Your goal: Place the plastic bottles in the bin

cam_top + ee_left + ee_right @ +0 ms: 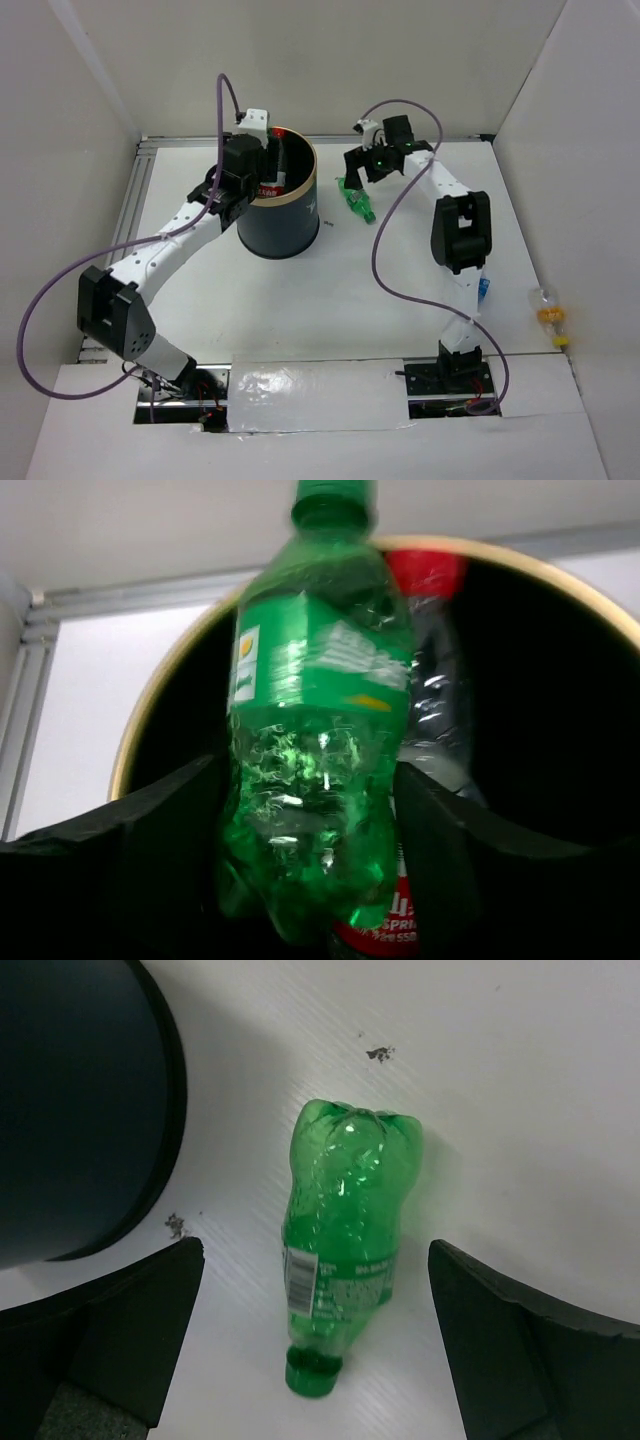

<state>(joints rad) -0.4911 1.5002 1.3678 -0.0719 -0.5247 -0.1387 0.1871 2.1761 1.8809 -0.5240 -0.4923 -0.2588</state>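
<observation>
The navy bin [285,228] with a gold rim [133,730] stands at the back centre. My left gripper [250,180] is at its left rim, letting go of a green bottle [320,680] neck-forward over the opening [308,790]. A clear bottle with a red cap and red label [432,680] lies inside the bin. My right gripper [372,168] is open and hovers over a second green bottle [357,200] lying on the table just right of the bin. In the right wrist view this bottle [345,1210] lies between the spread fingers [315,1250], cap toward the camera.
A clear bottle with a yellow-orange band [549,318] lies at the table's right edge. A bit of blue bottle [484,290] shows behind the right arm. The bin's wall [70,1110] is close on the left of the right gripper. Enclosure walls stand on three sides.
</observation>
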